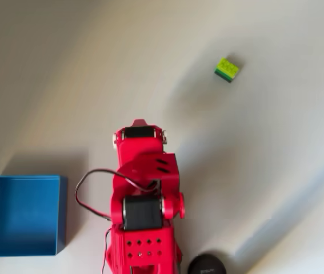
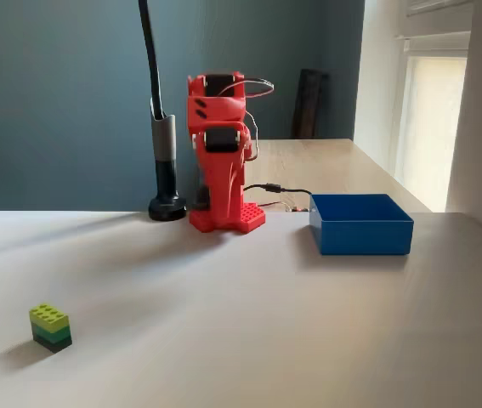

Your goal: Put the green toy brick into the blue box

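Red plastic makes up the robot arm (image 1: 142,194), which is seen folded upright over its base at the far edge of a pale bench (image 2: 249,323) in the fixed view, and at the bottom centre in the overhead view. The gripper (image 1: 139,128) is tucked at the arm's tip, above the bench and touching nothing; whether its jaws are spread or pressed together cannot be told.

The green toy brick (image 2: 50,327) is seen resting on the bench at the near left of the fixed view, lime-green layer over darker green, studs up. In the overhead view the brick (image 1: 227,69) lies at the upper right, well apart from the arm.

The blue box (image 2: 360,223) is seen open-topped on the bench, to the right of the arm's base in the fixed view and at the lower left edge in the overhead view (image 1: 19,214). It is well apart from the brick.

A black stand (image 2: 166,170) with a round foot is seen just left of the arm's base in the fixed view.
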Controlling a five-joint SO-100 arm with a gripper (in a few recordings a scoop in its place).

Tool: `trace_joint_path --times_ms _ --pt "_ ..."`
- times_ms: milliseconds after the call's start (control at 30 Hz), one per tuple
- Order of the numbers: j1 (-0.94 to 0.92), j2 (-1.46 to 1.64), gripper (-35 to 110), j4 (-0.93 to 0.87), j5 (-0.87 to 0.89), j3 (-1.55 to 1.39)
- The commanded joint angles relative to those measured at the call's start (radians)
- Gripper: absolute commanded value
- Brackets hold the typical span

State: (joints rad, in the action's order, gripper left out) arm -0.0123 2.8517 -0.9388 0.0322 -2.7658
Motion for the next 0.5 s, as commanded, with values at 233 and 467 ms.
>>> trace_joint_path --times_ms 233,467 --pt "-0.1 -0.314 0 -0.02 -0.054 0.276" --pt "-0.176 -0.508 4 -0.084 -0.035 0.471"
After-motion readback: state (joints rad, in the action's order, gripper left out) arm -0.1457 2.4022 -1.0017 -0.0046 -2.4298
